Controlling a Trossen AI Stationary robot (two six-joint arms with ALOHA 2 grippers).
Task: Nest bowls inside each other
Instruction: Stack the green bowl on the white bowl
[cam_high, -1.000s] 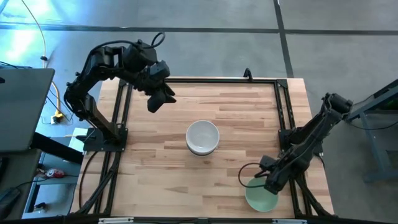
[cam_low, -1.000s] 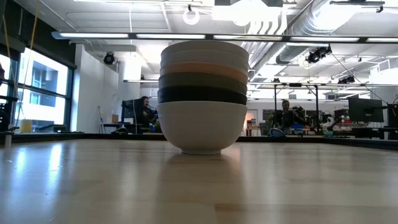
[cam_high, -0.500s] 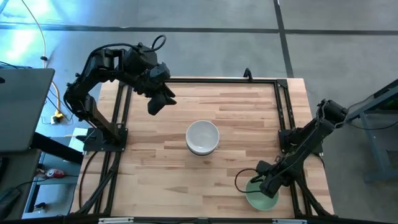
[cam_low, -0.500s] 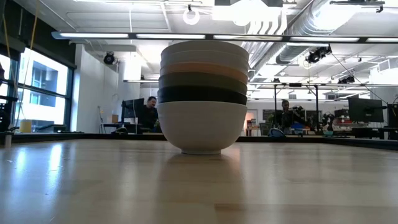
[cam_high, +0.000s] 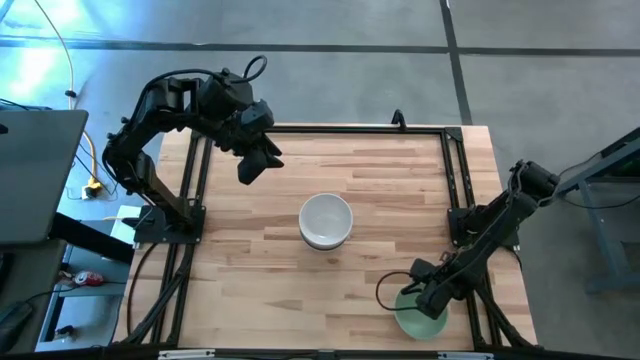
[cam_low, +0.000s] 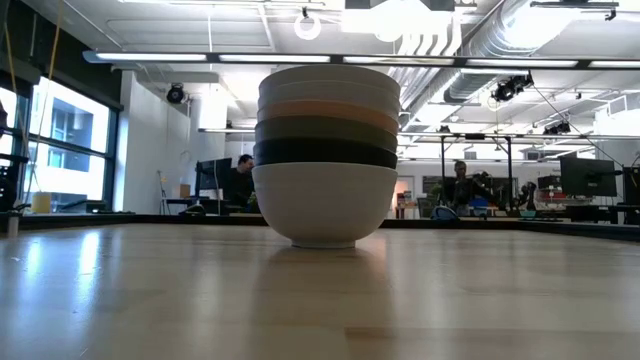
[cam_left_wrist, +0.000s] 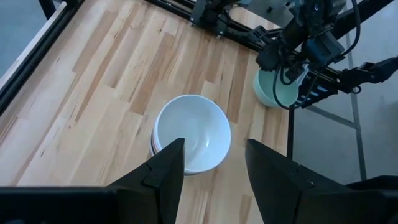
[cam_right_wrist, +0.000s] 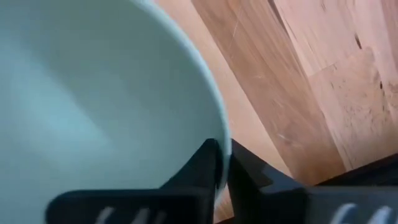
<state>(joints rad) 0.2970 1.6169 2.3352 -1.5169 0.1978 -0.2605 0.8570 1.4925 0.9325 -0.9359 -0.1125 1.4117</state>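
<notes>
Wooden table; right gripper seemingly pinches pale green bowl's rim; left gripper spread, empty.

The wooden table stood on a grey concrete floor; beyond it lay an open workshop with white walls, tall windows at one side, and strip lights under exposed ducts; two people sat at far desks with monitors.
</notes>
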